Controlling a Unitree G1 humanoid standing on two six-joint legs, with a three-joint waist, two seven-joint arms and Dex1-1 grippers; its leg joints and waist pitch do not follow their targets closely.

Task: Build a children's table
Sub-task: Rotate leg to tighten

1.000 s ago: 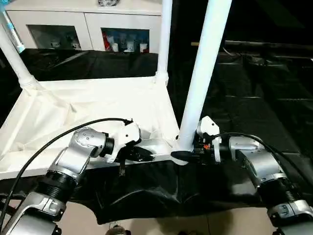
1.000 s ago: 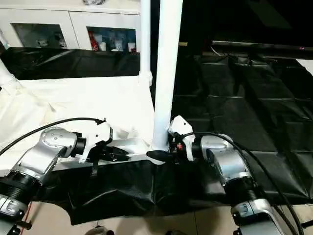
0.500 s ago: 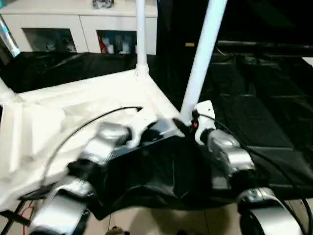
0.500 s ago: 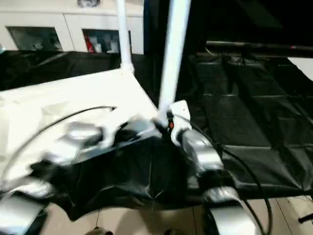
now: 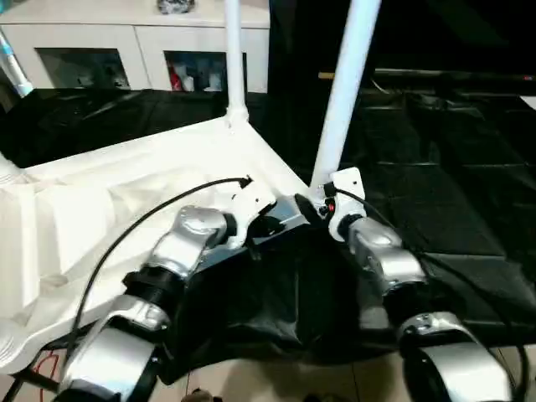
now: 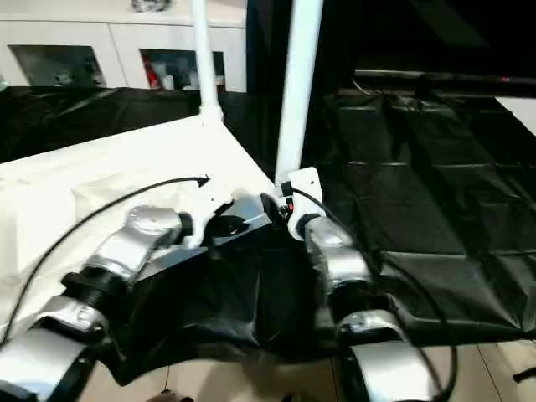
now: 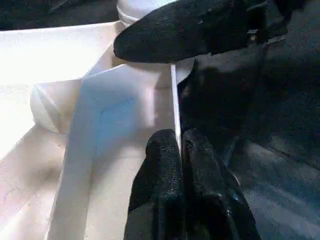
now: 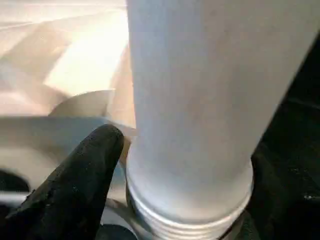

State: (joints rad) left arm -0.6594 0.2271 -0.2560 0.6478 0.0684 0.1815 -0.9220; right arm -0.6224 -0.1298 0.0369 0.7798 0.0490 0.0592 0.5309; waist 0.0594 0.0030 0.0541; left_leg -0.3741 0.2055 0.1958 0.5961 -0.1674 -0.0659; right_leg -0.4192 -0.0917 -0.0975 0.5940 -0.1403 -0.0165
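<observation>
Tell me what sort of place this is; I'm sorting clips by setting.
Probably an indoor room set up as a work area, not a lived-in home. A black sheet covers the work surface, a white cabinet with glass doors stands behind it, and tiled floor shows below.

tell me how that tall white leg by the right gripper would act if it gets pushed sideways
The leg is a long, smooth tube standing upright, so a push high up would probably lever hard on its base. Threads show at its bottom end in the right wrist view, so it may not be fully seated in the tabletop and could wobble. It looks hollow, plastic and probably light.
</observation>
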